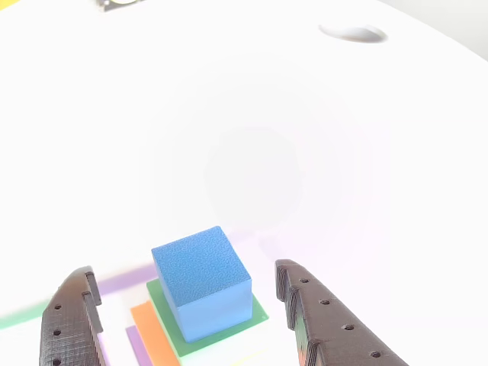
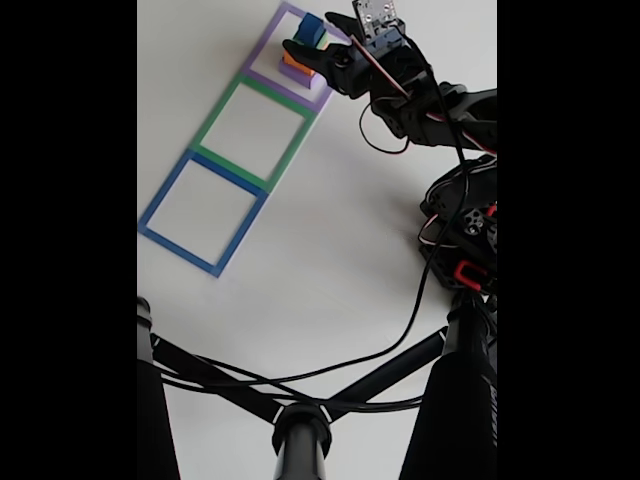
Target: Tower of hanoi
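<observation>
The tower of hanoi [image 2: 301, 52] stands stacked inside the purple square outline [image 2: 268, 52] at the top of the fixed view. Its top piece is a small blue cube [image 1: 202, 278], which rests on a green block [image 1: 166, 314]. Below these an orange block [image 1: 143, 319] and a purple slab [image 1: 137, 343] peek out. My gripper [image 1: 183, 271] is open, with one black finger [image 1: 72, 316] on the left of the cube and the other on the right. A gap shows on each side. In the fixed view the gripper [image 2: 322, 52] reaches the stack from the right.
A green square outline [image 2: 212, 120] and a blue square outline [image 2: 160, 205] lie in a row down-left of the purple one. The arm's base [image 2: 465, 240] sits at the right. A black stand with cables [image 2: 300, 430] crosses the bottom. A grey spot [image 1: 352, 33] lies far off on the white table.
</observation>
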